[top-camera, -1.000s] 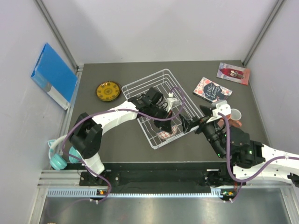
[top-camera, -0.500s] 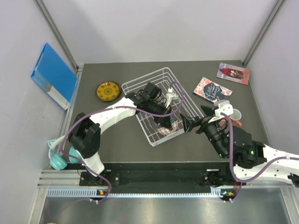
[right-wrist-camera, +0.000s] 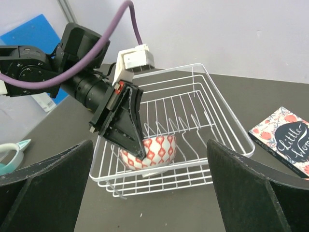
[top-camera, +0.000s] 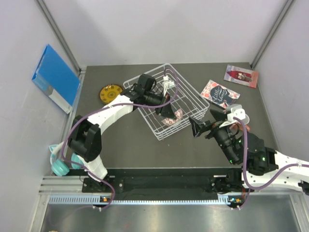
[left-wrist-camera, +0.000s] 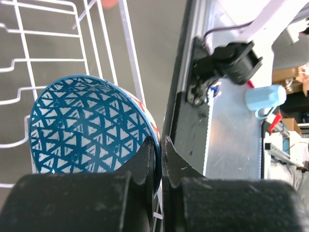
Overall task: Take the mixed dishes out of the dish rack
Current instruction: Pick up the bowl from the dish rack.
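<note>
The white wire dish rack [top-camera: 186, 94] lies at the table's middle. It also shows in the right wrist view [right-wrist-camera: 219, 121] and the left wrist view [left-wrist-camera: 29, 63]. Inside it, near its front wall, is the small patterned bowl [top-camera: 174, 117], red-and-white outside [right-wrist-camera: 157, 149], blue triangles inside [left-wrist-camera: 82, 130]. My left gripper [top-camera: 166, 110] reaches into the rack and is shut on the bowl's rim [left-wrist-camera: 158, 145]. My right gripper [top-camera: 200, 126] is open and empty, just right of the rack's front corner, with its fingers [right-wrist-camera: 43, 186] wide apart. An amber plate [top-camera: 110, 93] lies left of the rack.
A white mug [top-camera: 241, 116] stands by the right arm. Two booklets [top-camera: 219, 93] [top-camera: 241, 76] lie at the back right. A blue folder [top-camera: 55, 77] leans on the left wall. A teal object [top-camera: 60, 164] sits off the table's left front.
My left gripper has moved toward the back of the table with the bowl, and the rack has slid away from me with it. My right gripper has hardly moved.
</note>
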`<state>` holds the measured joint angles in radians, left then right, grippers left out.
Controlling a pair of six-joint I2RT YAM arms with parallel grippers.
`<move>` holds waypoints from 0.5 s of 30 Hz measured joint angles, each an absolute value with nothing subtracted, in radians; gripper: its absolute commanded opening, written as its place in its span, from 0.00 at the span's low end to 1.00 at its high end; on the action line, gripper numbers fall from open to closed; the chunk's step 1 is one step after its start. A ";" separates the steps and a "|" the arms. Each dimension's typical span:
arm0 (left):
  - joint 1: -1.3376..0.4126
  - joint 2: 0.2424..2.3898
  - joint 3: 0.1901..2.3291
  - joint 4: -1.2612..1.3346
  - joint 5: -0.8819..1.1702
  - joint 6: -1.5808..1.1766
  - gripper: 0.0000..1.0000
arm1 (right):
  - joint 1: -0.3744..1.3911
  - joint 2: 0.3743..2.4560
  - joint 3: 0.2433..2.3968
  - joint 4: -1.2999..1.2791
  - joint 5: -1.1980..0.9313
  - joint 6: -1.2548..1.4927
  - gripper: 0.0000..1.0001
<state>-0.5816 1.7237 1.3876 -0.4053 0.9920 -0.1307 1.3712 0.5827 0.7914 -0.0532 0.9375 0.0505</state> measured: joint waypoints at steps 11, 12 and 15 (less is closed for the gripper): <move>-0.570 1.724 1.324 -0.182 1.067 -0.272 0.00 | 1.371 0.577 0.784 -0.054 0.938 0.057 1.00; -0.570 1.724 1.300 -0.157 1.071 -0.286 0.00 | 1.371 0.576 0.780 -0.052 0.938 0.057 1.00; -0.570 1.724 1.240 -0.095 1.097 -0.335 0.00 | 1.371 0.576 0.778 -0.054 0.938 0.057 1.00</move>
<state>-0.5697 1.7245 1.2404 -0.0948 1.0966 -0.3347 1.3712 0.5762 0.7784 -0.0536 0.9382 0.0574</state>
